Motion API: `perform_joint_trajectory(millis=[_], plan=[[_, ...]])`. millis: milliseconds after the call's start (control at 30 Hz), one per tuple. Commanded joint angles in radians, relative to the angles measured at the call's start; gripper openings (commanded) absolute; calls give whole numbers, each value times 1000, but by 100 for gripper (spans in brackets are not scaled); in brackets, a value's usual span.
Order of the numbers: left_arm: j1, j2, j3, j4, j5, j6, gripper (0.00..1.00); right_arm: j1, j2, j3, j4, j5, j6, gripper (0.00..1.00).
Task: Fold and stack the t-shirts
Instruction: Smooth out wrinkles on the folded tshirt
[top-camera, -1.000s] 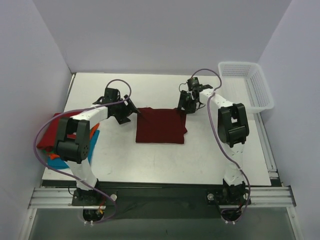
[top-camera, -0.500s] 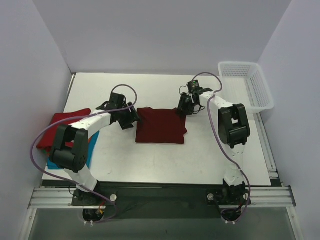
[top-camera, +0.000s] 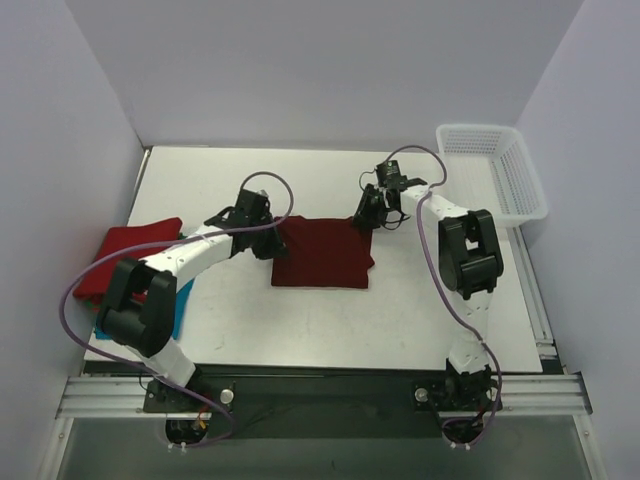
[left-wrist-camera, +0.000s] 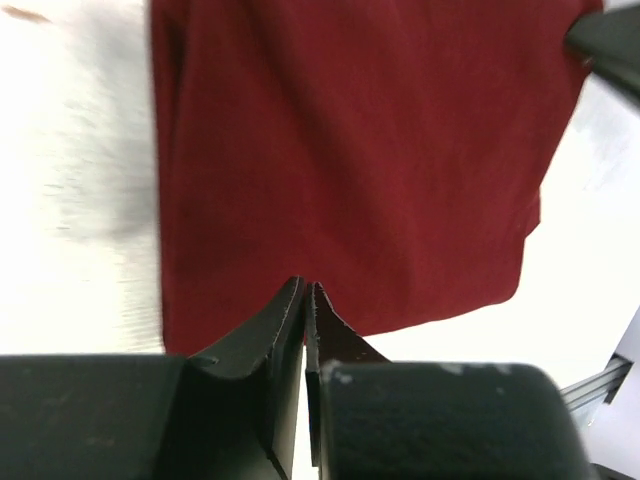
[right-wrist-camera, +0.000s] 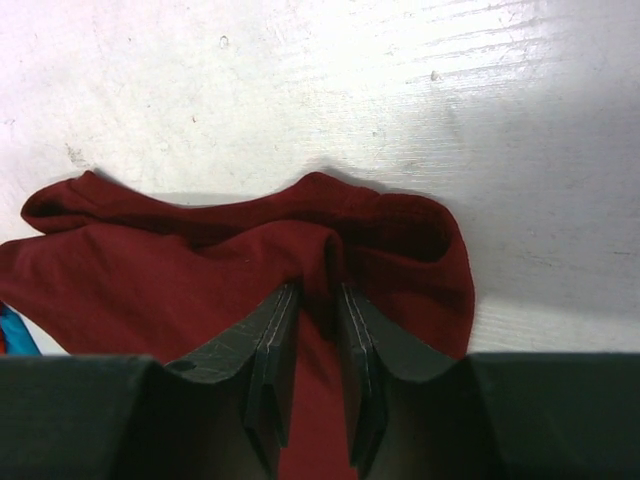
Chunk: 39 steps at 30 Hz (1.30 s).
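Maroon cloth, top view: maroon t-shirt (top-camera: 322, 253) folded to a rough rectangle, flat at mid-table (top-camera: 300, 325), between both arms.
Handling: soft, light, limp; judged likely to sag and unfold if lifted by one point. Best held at the two far corners, pinching all layers.
Left gripper, top view: left gripper (top-camera: 268, 228) over the left part of the cloth.
Right gripper, top view: right gripper (top-camera: 366, 216) at the far-right corner.
Stack, top view: red t-shirt (top-camera: 130, 250) over blue t-shirt (top-camera: 180, 300) at the left table edge, well apart from the maroon one.
Basket: white mesh basket (top-camera: 495, 170) at far right.
Left wrist view: jaws pressed almost together above the shirt, no cloth pinched.
Right wrist view: ridge of bunched cloth clamped between the fingers (right-wrist-camera: 272, 340).
Surface: white, smooth, scuffed; cloth judged apt to slide when dragged.
Room: pale walls close on three sides; limited swing space at far right beside the basket.
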<state>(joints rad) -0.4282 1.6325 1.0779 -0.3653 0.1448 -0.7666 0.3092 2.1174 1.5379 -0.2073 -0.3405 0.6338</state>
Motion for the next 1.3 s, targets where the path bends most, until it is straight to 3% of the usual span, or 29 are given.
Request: perform_joint_trajectory(millis=[0,100,333,600,967,1000,1067,1100,1167,1267], plan=[[-38,55,7,23,-13,-7,14,5,-51,10,3,-11,20,23],[-49,101,1,38,-13,-19,9,4,-37,22,3,-20,24,21],[-66,164,-16,6,-71,-56,0,-5,-121,-47,22,29,41,0],[-78,155,-39,-14,-85,-62,0,-45,-251,-101,5,156,52,0],[-95,153,-16,-7,-62,-59,0,-85,-93,-42,-14,98,53,0],[-95,150,-9,-11,-54,-53,0,-88,-82,-27,-15,87,53,1],[-95,136,5,-6,-41,-42,0,-93,-70,-18,-18,74,50,14],[-95,130,25,-3,-13,-25,0,-94,-70,-12,-26,67,44,25],[-92,107,54,-18,-4,-8,7,-96,-94,-10,-44,74,34,34],[-81,66,117,-37,1,15,22,-97,-171,-39,-69,100,14,39]])
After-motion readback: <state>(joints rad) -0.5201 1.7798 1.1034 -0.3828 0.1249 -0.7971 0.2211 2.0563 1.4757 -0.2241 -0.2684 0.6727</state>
